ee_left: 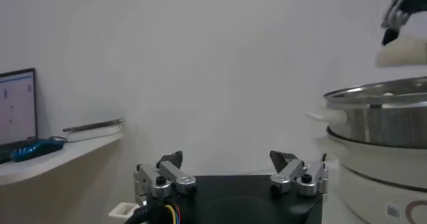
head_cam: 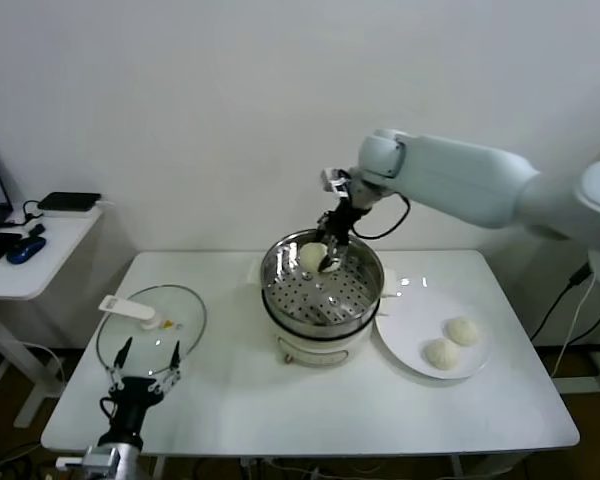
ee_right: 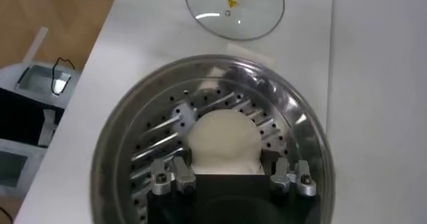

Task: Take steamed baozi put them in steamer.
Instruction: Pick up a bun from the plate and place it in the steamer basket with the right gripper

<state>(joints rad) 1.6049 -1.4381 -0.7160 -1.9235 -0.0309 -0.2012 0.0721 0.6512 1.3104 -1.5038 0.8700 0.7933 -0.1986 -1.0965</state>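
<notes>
Steel steamer (head_cam: 322, 290) sits mid-frame; right gripper (head_cam: 328, 255) is clamped on one baozi (head_cam: 312, 257) just above its tray. The right wrist view shows the fingers (ee_right: 175, 176) flanking it. Left gripper (head_cam: 147, 362), lower left, hangs spread, holding nothing.

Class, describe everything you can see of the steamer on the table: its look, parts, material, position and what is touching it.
The steamer is a round, shiny metal pot that looks like stainless steel, with a perforated tray floor, seated on a white base. It stands upright and uncovered near the table's middle, beside the white plate holding two buns. The right end effector holds one baozi over the tray near the far wall; the bun is not resting on the tray. Nothing else seems to lie inside.
</notes>
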